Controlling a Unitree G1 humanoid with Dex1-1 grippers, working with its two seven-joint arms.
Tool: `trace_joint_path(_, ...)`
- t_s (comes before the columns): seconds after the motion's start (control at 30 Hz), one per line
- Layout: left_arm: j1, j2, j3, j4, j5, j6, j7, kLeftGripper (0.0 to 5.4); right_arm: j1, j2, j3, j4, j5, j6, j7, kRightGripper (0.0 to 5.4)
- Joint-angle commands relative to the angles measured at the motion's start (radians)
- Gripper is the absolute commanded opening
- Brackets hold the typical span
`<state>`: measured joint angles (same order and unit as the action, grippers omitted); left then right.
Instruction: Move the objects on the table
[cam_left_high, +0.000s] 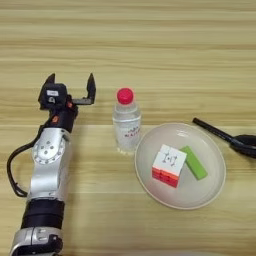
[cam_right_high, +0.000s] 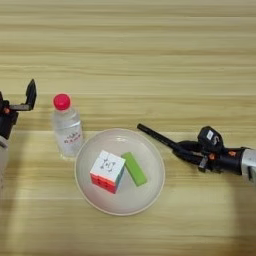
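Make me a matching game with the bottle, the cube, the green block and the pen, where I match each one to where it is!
Things:
1. bottle
2. cube
3. green block
4. marker pen

Places:
A. held at one end by the right end effector, beside the plate
B. lying on the plate, on its right half
C. standing on the table, between the open left end effector and the plate
D. sitting on the plate, on its left half

Pairs: 1-C, 2-D, 3-B, 4-A
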<state>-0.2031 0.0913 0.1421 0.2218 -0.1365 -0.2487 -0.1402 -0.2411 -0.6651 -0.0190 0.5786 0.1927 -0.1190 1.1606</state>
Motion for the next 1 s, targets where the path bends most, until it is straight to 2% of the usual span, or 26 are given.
trace_joint_path(0.03,0.004,-0.001,-0.004,-0.006,-0.006,-0.004,-0.007,5.40,-0.012,-0.023,-0.028,-0.046,0.017,0.017,-0.006,1.19)
trace_joint_path(0.33,0.002,0.001,-0.005,-0.007,-0.012,-0.006,-0.016,5.40,-0.015,-0.046,-0.074,-0.187,0.062,0.077,-0.001,1.19)
trace_joint_path(0.73,0.026,-0.002,-0.009,-0.049,-0.020,0.001,-0.023,5.40,0.017,-0.083,-0.111,-0.489,0.145,0.211,0.002,1.19)
trace_joint_path(0.87,0.027,-0.003,-0.014,-0.048,-0.019,-0.001,-0.023,5.40,0.054,-0.097,-0.109,-0.646,0.190,0.277,0.003,1.19)
trace_joint_path(1.0,0.027,-0.005,-0.017,-0.040,-0.017,-0.005,-0.020,5.40,0.123,-0.107,-0.083,-0.743,0.198,0.301,0.014,1.19)
